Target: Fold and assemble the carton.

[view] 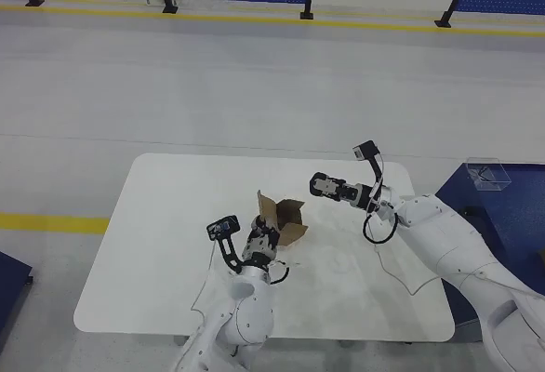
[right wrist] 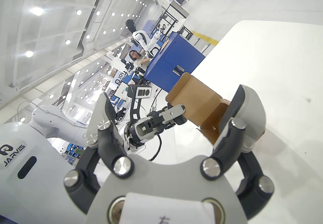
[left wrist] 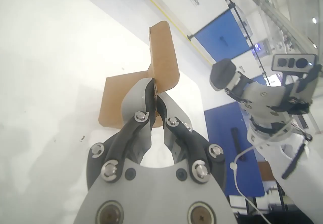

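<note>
The left claw [view: 263,238] is clamping an edge of the carton [view: 284,219], which is sitting partly folded near the middle of the table [view: 161,242]. The right claw [view: 317,186] is hanging near the carton without touching it, its fingers spread wide and gripping nothing. The left wrist view is showing what the top view is not: the left claw's [left wrist: 156,95] fingertips are pinching together on the cardboard where an upright flap [left wrist: 164,58] is meeting the carton's [left wrist: 116,101] flat panel. The right claw [left wrist: 223,72] is hovering off to one side above the table [left wrist: 50,58]. The right wrist view is looking between the right claw's [right wrist: 171,93] parted fingers into the carton's [right wrist: 202,101] open brown interior, with the left claw [right wrist: 176,111] gripping its rim.
</note>
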`<state>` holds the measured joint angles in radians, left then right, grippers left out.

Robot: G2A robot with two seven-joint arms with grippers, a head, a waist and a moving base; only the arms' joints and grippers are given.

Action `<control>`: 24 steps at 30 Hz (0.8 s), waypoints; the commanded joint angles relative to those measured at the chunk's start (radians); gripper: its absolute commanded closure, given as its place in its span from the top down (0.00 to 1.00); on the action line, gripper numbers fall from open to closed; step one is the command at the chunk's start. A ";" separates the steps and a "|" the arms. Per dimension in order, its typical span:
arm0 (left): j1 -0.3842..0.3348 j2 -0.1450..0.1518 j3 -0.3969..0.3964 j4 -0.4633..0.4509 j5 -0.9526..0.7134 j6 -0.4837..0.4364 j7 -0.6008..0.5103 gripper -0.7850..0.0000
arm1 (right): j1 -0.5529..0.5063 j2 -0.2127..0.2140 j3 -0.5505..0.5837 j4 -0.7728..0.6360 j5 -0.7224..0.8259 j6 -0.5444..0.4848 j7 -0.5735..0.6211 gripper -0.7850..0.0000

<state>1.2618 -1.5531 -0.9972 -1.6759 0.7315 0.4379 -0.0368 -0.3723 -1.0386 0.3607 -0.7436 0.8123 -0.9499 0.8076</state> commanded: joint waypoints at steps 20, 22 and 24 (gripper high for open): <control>0.001 0.083 -0.249 -0.033 -0.113 -0.248 -0.687 0.00 | 0.000 0.000 0.000 0.000 0.000 0.000 0.000 1.00; -0.005 0.084 -0.224 -0.025 -0.057 -0.222 -0.678 0.00 | 0.000 0.000 0.000 0.000 0.000 0.000 0.000 1.00; -0.008 0.084 -0.211 -0.023 -0.033 -0.201 -0.657 0.00 | 0.000 0.000 0.000 0.000 0.000 0.000 0.000 1.00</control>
<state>1.2549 -1.4687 -1.2156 -1.6994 0.6856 0.2261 -0.7055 -0.3723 -1.0386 0.3607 -0.7436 0.8123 -0.9499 0.8076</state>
